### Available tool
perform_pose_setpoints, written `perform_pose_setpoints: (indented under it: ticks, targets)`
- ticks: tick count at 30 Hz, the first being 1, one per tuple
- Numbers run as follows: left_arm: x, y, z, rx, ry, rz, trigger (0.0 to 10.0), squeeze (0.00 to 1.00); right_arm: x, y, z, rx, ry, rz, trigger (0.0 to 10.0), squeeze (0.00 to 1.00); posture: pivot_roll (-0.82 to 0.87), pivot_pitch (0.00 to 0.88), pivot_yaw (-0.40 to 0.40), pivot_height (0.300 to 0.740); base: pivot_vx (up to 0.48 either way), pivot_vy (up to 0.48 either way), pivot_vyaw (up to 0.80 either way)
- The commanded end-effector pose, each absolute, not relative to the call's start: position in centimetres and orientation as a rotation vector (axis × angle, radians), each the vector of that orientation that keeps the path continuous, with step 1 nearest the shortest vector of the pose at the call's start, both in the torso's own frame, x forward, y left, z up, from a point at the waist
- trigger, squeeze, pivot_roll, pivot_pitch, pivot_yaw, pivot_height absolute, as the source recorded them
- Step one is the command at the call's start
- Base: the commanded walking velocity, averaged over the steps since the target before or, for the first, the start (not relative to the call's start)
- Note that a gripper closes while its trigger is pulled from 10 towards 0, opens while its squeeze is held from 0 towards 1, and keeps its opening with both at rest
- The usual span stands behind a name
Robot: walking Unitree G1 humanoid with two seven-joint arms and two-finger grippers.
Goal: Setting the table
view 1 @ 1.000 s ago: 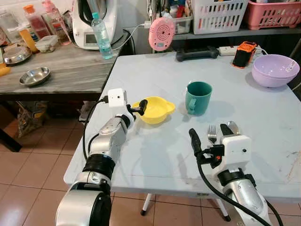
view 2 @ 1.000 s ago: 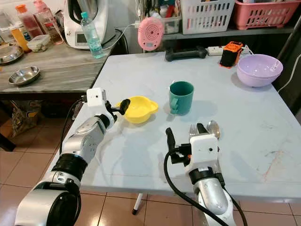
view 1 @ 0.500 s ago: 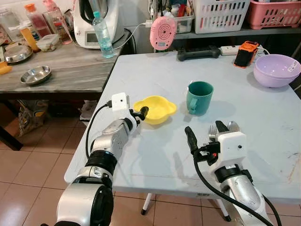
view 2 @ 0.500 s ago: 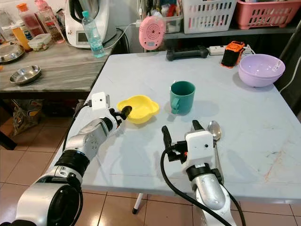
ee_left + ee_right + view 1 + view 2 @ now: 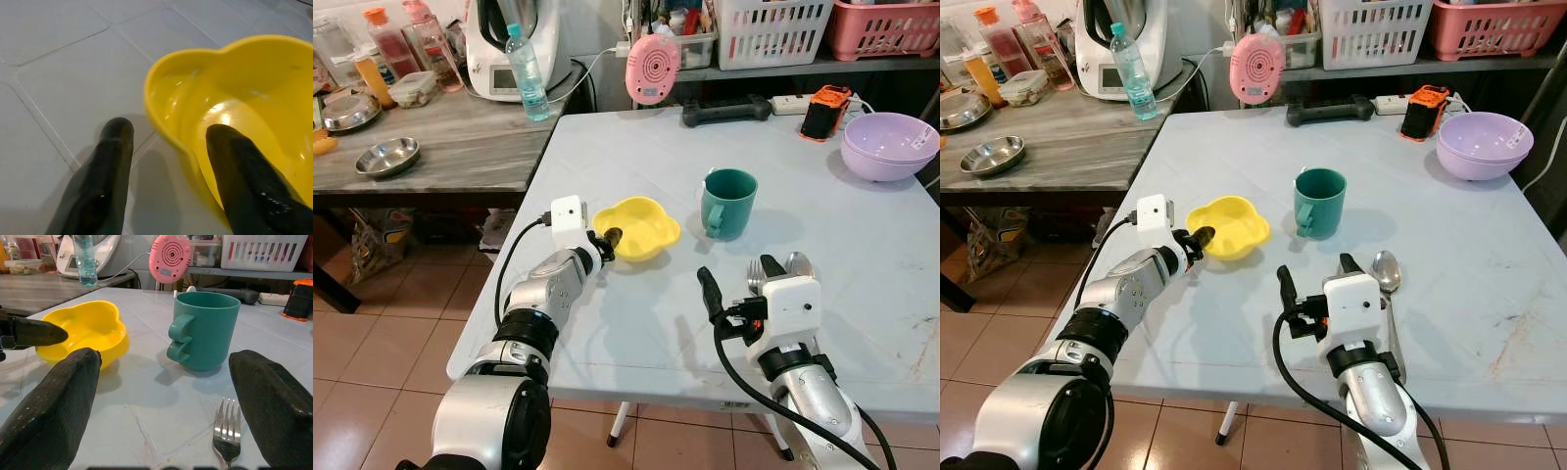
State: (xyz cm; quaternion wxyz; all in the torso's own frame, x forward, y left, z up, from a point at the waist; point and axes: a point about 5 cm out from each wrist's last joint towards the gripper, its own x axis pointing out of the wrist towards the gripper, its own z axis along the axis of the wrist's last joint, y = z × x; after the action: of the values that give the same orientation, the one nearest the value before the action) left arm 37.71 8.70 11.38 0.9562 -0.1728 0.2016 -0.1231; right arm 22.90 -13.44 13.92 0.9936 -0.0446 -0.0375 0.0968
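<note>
Left claw (image 5: 166, 142) is straddling the yellow flower-shaped plastic bowl's (image 5: 641, 223) rim, fingers spread; right claw (image 5: 161, 396) is hovering released above the metal fork (image 5: 226, 433).

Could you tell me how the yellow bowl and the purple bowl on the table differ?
The yellow bowl is small, shallow and lobed like a flower; the purple bowl is larger, deeper and round. The yellow bowl sits near the table's left edge with the left gripper open astride its rim, while the purple bowl stands untouched at the far right corner. Both are upright.
</note>
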Motion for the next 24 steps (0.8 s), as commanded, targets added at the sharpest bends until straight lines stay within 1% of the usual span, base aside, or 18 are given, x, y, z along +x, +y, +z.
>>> perform_pose_setpoints:
  ticks: [1, 24]
  targets:
    - [38.04, 9.34, 11.71, -0.331, 0.416, -0.239, 0.0, 0.00, 23.01, -12.88, 13.84, -0.079, -0.077, 0.213, 10.0, 0.00, -0.18, 0.016, 0.144, 0.740, 0.000, 0.000, 0.00]
    - [37.98, 10.29, 11.58, -0.322, 0.393, -0.202, 0.0, 0.00, 23.06, -12.90, 13.42, -0.084, -0.061, 0.218, 10.0, 0.00, -0.17, 0.022, 0.131, 0.740, 0.000, 0.000, 0.00]
